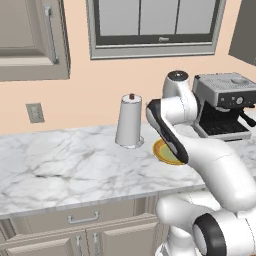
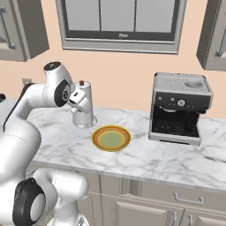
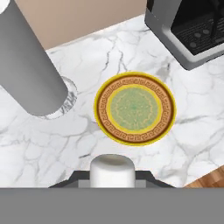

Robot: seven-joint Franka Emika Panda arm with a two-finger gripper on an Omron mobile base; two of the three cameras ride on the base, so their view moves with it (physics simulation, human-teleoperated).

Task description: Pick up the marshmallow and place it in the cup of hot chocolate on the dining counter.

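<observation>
- Marshmallow (image 3: 111, 169): a small white soft-edged block sitting between my finger tips at the bottom of the hand view. My jaws are clenched on it, nearly closed, gripping its two sides.
- Position: I hang above the wall counter (image 1: 60, 165), with the yellow patterned plate (image 3: 135, 108) below and just ahead of me. The plate is bare.
- Handling, as I judge it: very light, soft and squashy; it should give under pressure, so a gentle pinch across the middle is enough. Squeeze harder and it could deform or stick to a pad on release. Not fragile, not slippery.
- Nearby: tall white paper-towel roll (image 1: 129, 121) just left of the plate; grey espresso machine (image 2: 180, 108) to the right, well apart from it.
- Cup of hot chocolate and dining counter: not found in these views, so the carry is, by my guess, a long one.
- Writing: no brand, label or legible text on the machine, plate or roll.
</observation>
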